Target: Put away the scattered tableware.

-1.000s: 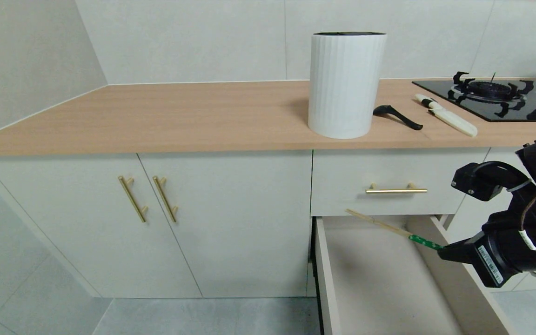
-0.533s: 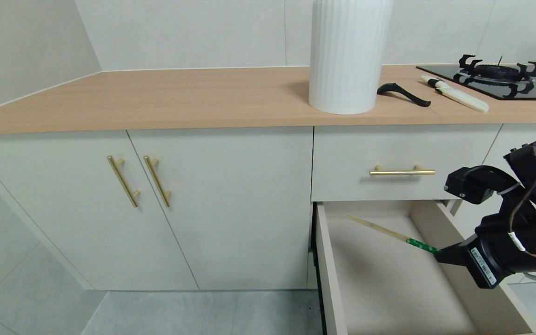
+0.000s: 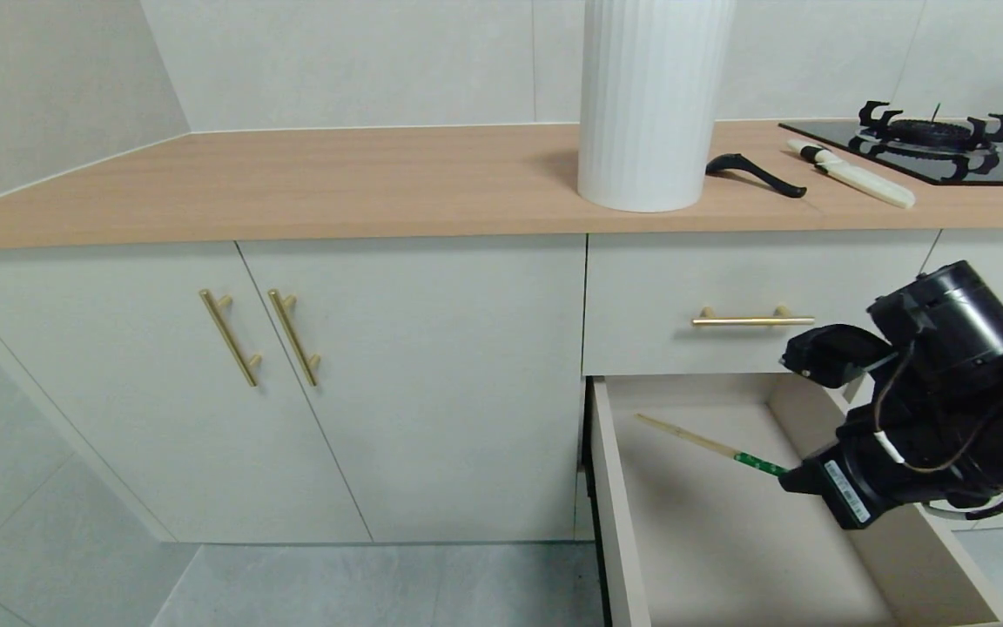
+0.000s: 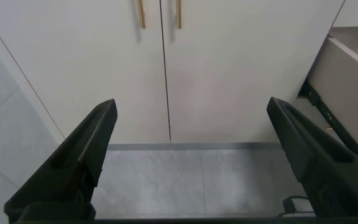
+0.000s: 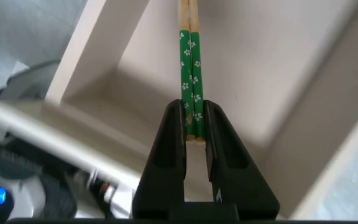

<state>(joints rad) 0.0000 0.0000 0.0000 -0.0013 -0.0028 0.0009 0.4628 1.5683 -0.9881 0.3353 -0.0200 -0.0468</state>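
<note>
A pair of wooden chopsticks [image 3: 710, 446] with green flowered ends [image 5: 189, 74] is held over the open drawer [image 3: 728, 540], their tips pointing toward its back left. My right gripper [image 3: 793, 477] is shut on their green ends [image 5: 191, 127], hanging above the drawer's right side. On the counter lie a black-handled utensil [image 3: 754, 176] and a cream knife [image 3: 854, 175], right of a tall white ribbed container [image 3: 651, 104]. My left gripper [image 4: 191, 162] is open, low before the cabinet doors [image 4: 166, 68], holding nothing.
A closed drawer with a brass handle [image 3: 752, 321] sits just above the open one. Two cabinet doors with brass handles [image 3: 259, 338] stand to the left. A black gas hob [image 3: 945, 144] occupies the counter's far right. Grey floor tiles [image 4: 185, 180] lie below.
The head camera tilted downward in the first half second. Since then my right gripper has shifted left and slightly down with the chopsticks, deeper over the open drawer.
</note>
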